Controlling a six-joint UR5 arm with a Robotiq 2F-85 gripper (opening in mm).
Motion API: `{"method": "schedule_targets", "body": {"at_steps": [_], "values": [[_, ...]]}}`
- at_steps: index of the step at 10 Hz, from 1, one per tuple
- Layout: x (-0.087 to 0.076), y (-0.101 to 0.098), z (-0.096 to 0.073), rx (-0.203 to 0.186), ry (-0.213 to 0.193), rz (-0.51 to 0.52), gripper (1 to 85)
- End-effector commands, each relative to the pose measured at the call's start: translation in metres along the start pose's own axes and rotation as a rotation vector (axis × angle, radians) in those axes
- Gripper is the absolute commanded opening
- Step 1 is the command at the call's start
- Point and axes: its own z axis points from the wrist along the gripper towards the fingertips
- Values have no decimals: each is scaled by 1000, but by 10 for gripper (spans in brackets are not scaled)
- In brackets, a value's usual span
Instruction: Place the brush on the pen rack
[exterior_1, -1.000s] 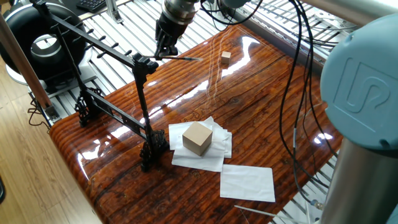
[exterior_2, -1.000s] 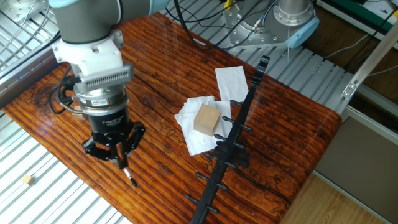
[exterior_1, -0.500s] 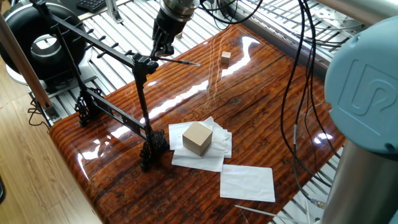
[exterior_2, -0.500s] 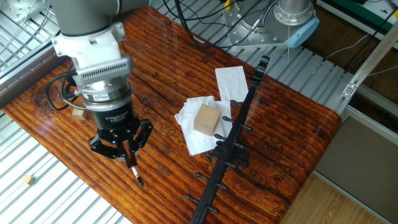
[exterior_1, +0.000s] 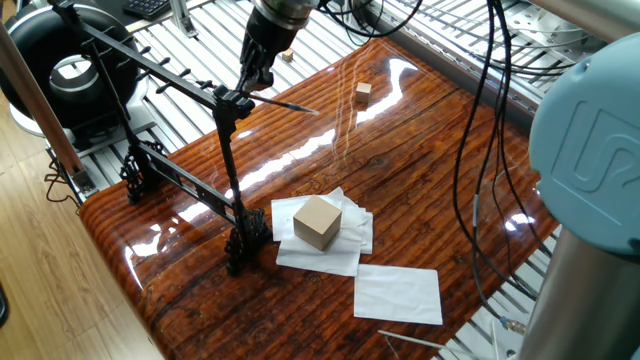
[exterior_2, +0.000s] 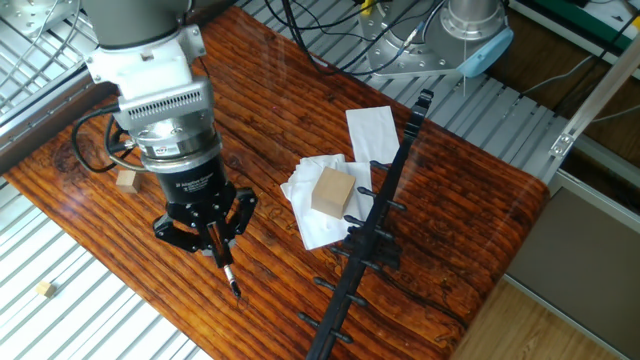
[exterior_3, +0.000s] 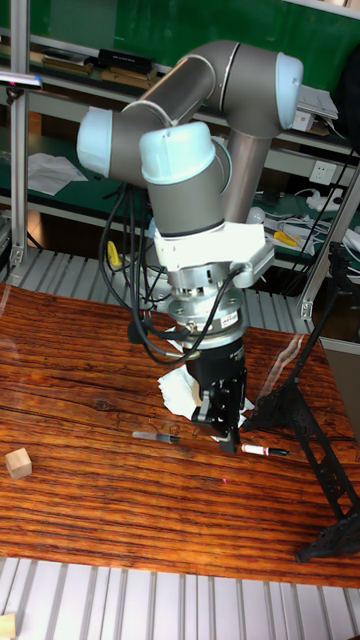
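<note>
Fingers of black two-finger gripper pinched on thin dark pencil-like brush, near-level, tip toward 4 o'clock.

one brush, one rack, perhaps three cubes
</note>
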Motion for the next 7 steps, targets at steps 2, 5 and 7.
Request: {"method": "schedule_targets", "body": {"at_steps": [2, 5, 7], "values": [[5, 33, -9, -100, 40, 103, 13], [1, 78, -15, -263, 54, 177, 13], [0, 75, -14, -253, 51, 156, 13]]}}
